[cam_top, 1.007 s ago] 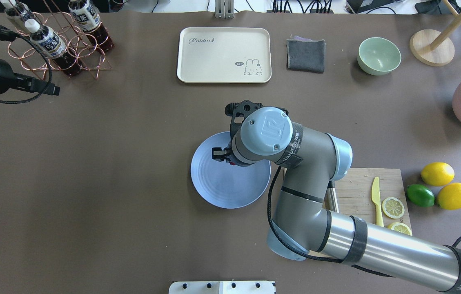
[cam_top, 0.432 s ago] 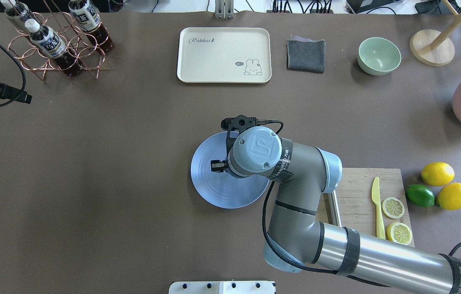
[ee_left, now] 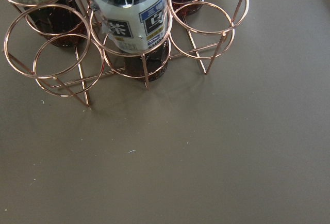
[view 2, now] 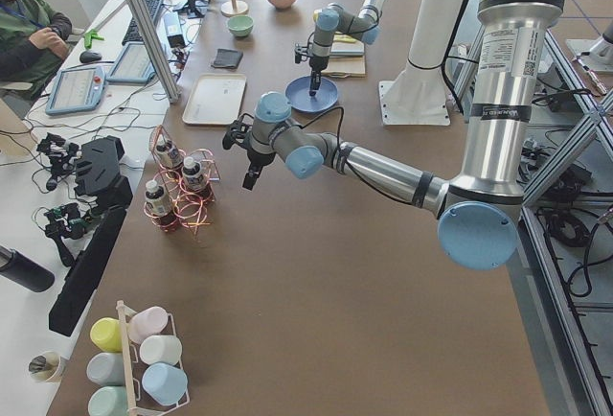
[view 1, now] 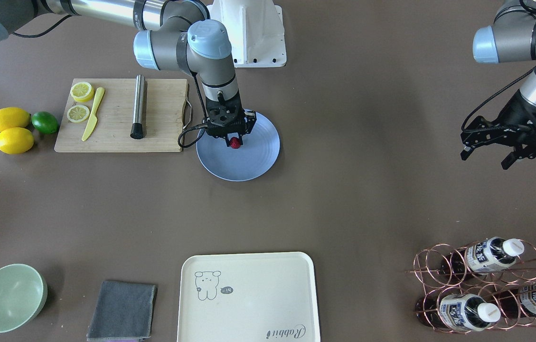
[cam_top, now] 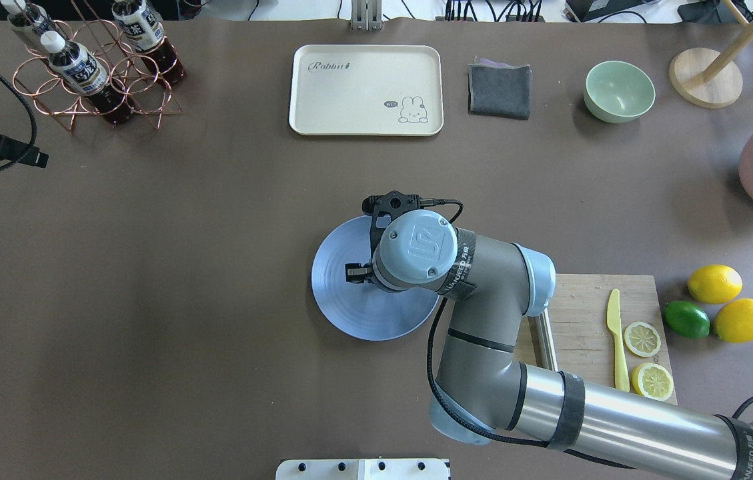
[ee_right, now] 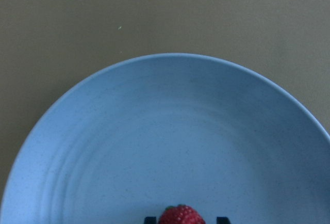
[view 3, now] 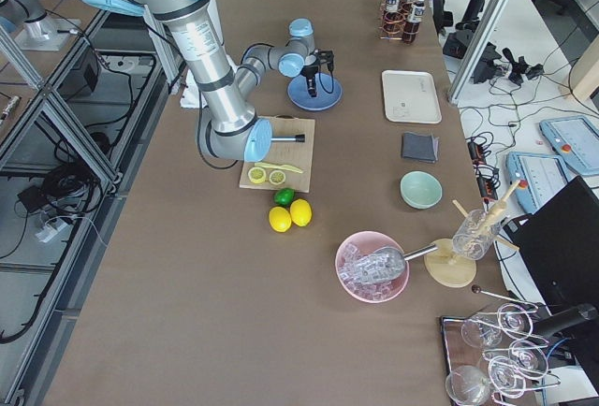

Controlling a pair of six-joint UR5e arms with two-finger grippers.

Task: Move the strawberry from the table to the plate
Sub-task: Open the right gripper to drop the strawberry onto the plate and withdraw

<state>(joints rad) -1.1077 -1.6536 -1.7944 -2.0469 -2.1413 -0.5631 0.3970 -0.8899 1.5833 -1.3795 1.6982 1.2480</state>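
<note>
The strawberry [view 1: 235, 143] is resting on the inner part of the light-blue plate [view 1: 253, 161], and the right gripper [view 1: 233, 138] is opening around it, its fingertips just clear of it. The carry is looking done, while the arm's retreat is remaining. The plate is sitting on the table [view 1: 343, 199], just beside the wooden cutting board [view 1: 163, 118]. The left gripper [view 1: 484, 159] is hovering well apart with its fingers spread, holding nothing.

I am counting one strawberry and one plate. The board is carrying two lemon slices [view 1: 81, 90], one yellow knife [view 1: 93, 114] and one steel rod [view 1: 139, 107]. Beside it are lying two whole lemons [view 1: 10, 118] and one lime [view 1: 44, 122]. Farther off are sitting one cream tray [view 1: 249, 299], one grey cloth [view 1: 122, 310] and one green bowl [view 1: 9, 297], and three bottles [view 1: 491, 254] are lying in one copper rack [view 1: 431, 266].
</note>
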